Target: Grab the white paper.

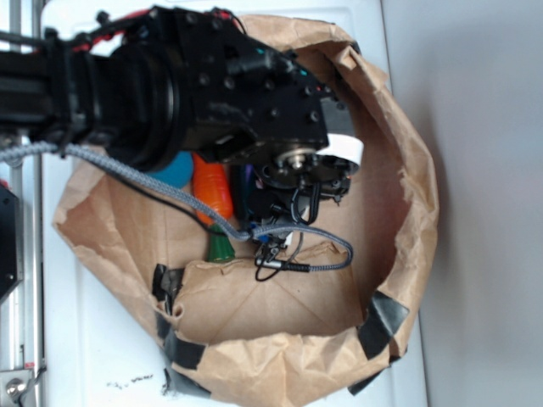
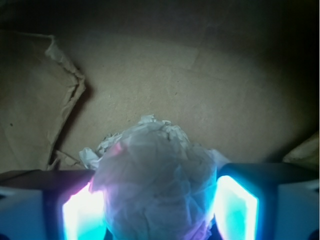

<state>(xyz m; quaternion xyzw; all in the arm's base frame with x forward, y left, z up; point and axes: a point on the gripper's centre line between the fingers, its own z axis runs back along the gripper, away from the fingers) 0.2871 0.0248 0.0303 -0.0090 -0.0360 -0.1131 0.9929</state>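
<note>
The white paper (image 2: 157, 180), a crumpled off-white wad, fills the gap between my gripper's (image 2: 160, 212) two glowing fingers in the wrist view. It touches the left pad (image 2: 82, 212) and the right pad (image 2: 235, 205). The wad rests on the brown floor of the paper bag (image 2: 200, 75). In the exterior view the black gripper (image 1: 297, 182) reaches down inside the bag (image 1: 254, 305), and the arm hides the paper there.
Inside the bag lie an orange carrot-shaped toy (image 1: 214, 191) with a green end and a blue ball (image 1: 176, 172), left of the gripper. A grey braided cable (image 1: 170, 186) trails across. Black tape (image 1: 382, 322) holds the bag's crumpled rim.
</note>
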